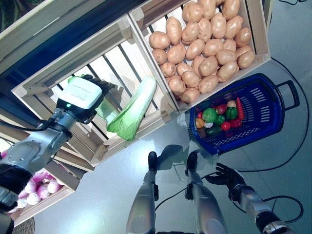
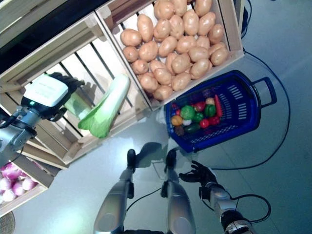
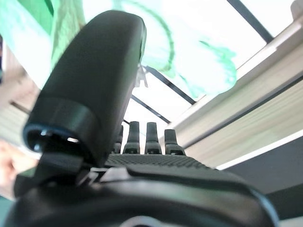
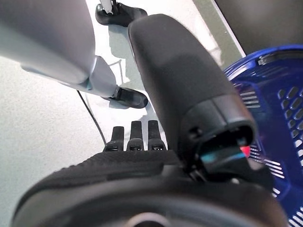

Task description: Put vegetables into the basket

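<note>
A long napa cabbage [image 1: 139,105] leans against the slats inside the middle wooden crate [image 1: 63,70], leafy end down. My left hand [image 1: 97,87] reaches into that crate just left of the cabbage. Its fingers are straight and hold nothing, and the green leaves [image 3: 189,52] show past its thumb [image 3: 94,85]. A second napa cabbage lies under the hand. The blue basket [image 1: 265,114] stands on the floor at the right with several small vegetables [image 1: 217,117] inside. My right hand [image 1: 225,175] hangs open and empty, low beside the basket [image 4: 284,94].
A crate full of potatoes [image 1: 204,44] sits right of the cabbage crate, directly above the basket. A lower crate of purple onions [image 1: 36,190] is at the lower left. Grey floor [image 1: 97,195] spreads in front of the crates.
</note>
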Robot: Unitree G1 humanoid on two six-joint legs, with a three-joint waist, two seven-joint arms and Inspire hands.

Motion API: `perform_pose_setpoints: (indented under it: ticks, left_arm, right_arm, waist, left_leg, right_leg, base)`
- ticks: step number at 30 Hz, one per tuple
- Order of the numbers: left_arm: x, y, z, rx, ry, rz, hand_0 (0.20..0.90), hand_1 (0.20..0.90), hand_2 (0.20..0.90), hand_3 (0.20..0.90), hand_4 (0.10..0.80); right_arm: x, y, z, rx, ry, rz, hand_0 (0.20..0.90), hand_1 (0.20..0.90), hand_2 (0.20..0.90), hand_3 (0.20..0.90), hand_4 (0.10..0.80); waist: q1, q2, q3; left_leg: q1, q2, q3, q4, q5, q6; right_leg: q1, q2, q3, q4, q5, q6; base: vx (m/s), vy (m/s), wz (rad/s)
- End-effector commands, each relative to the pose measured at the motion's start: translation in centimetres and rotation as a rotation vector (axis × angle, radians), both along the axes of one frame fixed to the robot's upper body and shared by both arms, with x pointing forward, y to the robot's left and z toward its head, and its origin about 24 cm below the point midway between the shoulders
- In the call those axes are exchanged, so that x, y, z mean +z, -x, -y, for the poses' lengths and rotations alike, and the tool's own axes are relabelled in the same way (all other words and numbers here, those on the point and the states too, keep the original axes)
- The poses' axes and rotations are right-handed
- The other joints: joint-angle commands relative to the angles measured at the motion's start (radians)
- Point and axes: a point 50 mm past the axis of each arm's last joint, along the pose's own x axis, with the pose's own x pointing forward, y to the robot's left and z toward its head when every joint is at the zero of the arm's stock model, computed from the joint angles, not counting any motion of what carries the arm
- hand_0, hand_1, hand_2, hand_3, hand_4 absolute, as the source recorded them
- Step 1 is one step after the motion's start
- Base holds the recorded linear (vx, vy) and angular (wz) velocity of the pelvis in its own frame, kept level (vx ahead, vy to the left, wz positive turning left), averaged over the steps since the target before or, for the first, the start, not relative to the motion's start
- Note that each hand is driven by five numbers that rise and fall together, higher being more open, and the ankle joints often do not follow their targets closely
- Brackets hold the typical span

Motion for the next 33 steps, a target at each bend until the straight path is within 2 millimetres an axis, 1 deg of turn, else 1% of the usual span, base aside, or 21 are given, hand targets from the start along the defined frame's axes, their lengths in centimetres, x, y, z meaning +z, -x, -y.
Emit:
perform_pose_setpoints:
  ticks: [1,5,7,11,15,20,23,24,27,29,33]
  left_arm:
    - [6.1,0.0,-0.5,0.010,-0.106,0.181,0.900,0.900,0.900,0.900,0.800]
    - [6.4,-0.6,-1.4,0.056,-0.187,0.163,0.900,0.900,0.900,0.900,0.800]
    - [6.4,-0.7,-1.5,0.060,-0.203,0.164,0.900,0.900,0.900,0.900,0.800]
    - [7.4,-0.8,-2.8,0.129,-0.257,0.280,0.900,0.900,0.900,0.900,0.800]
    - [7.5,-0.9,-3.5,0.147,-0.278,0.355,0.900,0.900,0.900,0.900,0.800]
    - [6.6,-0.9,-4.9,0.199,-0.305,0.353,0.900,0.900,0.900,0.900,0.800]
    - [6.0,-0.7,-5.7,0.236,-0.304,0.350,0.900,0.900,0.900,0.900,0.800]
    - [5.8,-0.5,-6.3,0.270,-0.297,0.355,0.900,0.900,0.900,0.900,0.800]
    - [5.3,0.0,-7.1,0.315,-0.287,0.382,0.900,0.900,0.900,0.900,0.800]
    - [5.1,0.4,-7.6,0.343,-0.272,0.410,0.900,0.900,0.900,0.900,0.800]
    - [5.2,0.8,-8.3,0.357,-0.261,0.478,0.900,0.900,0.900,0.900,0.800]
  right_arm:
    - [1.1,1.0,3.4,-0.017,0.062,0.033,0.900,0.900,0.900,0.900,0.800]
    - [1.5,0.4,3.2,-0.006,0.062,0.062,0.900,0.900,0.900,0.900,0.800]
    - [1.6,0.2,3.2,-0.006,0.063,0.069,0.900,0.900,0.900,0.900,0.800]
    - [2.0,-0.4,2.9,-0.004,0.067,0.095,0.900,0.900,0.900,0.900,0.800]
    - [2.5,-1.1,2.4,0.012,0.069,0.125,0.900,0.900,0.900,0.900,0.800]
    - [3.0,-1.9,1.1,0.032,0.050,0.167,0.900,0.900,0.900,0.900,0.800]
    - [3.2,-2.2,0.7,0.039,0.051,0.176,0.900,0.900,0.900,0.900,0.800]
    - [3.4,-2.3,0.4,0.045,0.057,0.181,0.900,0.900,0.900,0.900,0.800]
    - [3.5,-2.3,0.3,0.039,0.054,0.187,0.900,0.900,0.900,0.900,0.800]
    - [3.5,-2.4,0.4,0.028,0.052,0.191,0.900,0.900,0.900,0.900,0.800]
    - [3.9,-2.6,0.3,0.030,0.049,0.221,0.900,0.900,0.900,0.900,0.800]
  waist:
    - [-0.024,0.019,-0.001]
    - [-0.027,0.007,-0.001]
    - [-0.025,0.005,-0.001]
    - [-0.025,-0.010,-0.001]
    - [-0.022,-0.032,-0.001]
    - [-0.022,-0.065,-0.001]
    - [-0.020,-0.073,-0.001]
    - [-0.014,-0.076,-0.001]
    - [-0.009,-0.081,-0.001]
    - [-0.003,-0.082,-0.001]
    - [-0.003,-0.091,-0.001]
  left_leg:
    - [-0.121,0.021,-0.025,0.128,0.009,-0.068]
    - [-0.151,0.027,-0.026,0.141,0.011,-0.068]
    - [-0.160,0.027,-0.027,0.145,0.012,-0.067]
    - [-0.187,0.032,-0.028,0.158,0.011,-0.065]
    - [-0.230,0.038,-0.036,0.195,0.004,-0.062]
    - [-0.270,0.049,-0.047,0.224,0.002,-0.060]
    - [-0.288,0.050,-0.057,0.231,0.006,-0.064]
    - [-0.298,0.052,-0.055,0.236,0.003,-0.061]
    - [-0.322,0.052,-0.054,0.277,-0.015,-0.056]
    - [-0.346,0.055,-0.054,0.304,-0.024,-0.051]
    - [-0.376,0.060,-0.053,0.333,-0.032,-0.050]
  right_leg:
    - [-0.014,-0.096,-0.018,0.148,-0.083,0.060]
    - [-0.040,-0.094,-0.018,0.158,-0.082,0.059]
    - [-0.048,-0.093,-0.019,0.161,-0.082,0.059]
    - [-0.076,-0.088,-0.020,0.177,-0.084,0.056]
    - [-0.110,-0.077,-0.018,0.212,-0.099,0.045]
    - [-0.142,-0.063,-0.011,0.238,-0.105,0.040]
    - [-0.149,-0.056,-0.010,0.236,-0.105,0.037]
    - [-0.157,-0.052,-0.013,0.245,-0.113,0.032]
    - [-0.176,-0.051,-0.010,0.283,-0.134,0.024]
    - [-0.197,-0.055,-0.009,0.316,-0.148,0.018]
    - [-0.223,-0.062,-0.011,0.341,-0.154,0.016]
  base:
    - [-0.026,0.002,-0.04]
    - [-0.034,-0.008,-0.02]
    - [-0.019,-0.003,0.00]
    - [-0.054,-0.010,0.00]
    - [-0.075,-0.031,0.03]
    - [-0.073,-0.057,0.02]
    - [-0.094,-0.035,0.01]
    - [-0.126,-0.007,0.05]
    - [-0.114,-0.007,0.03]
    - [-0.096,-0.005,0.02]
    - [-0.090,0.013,-0.05]
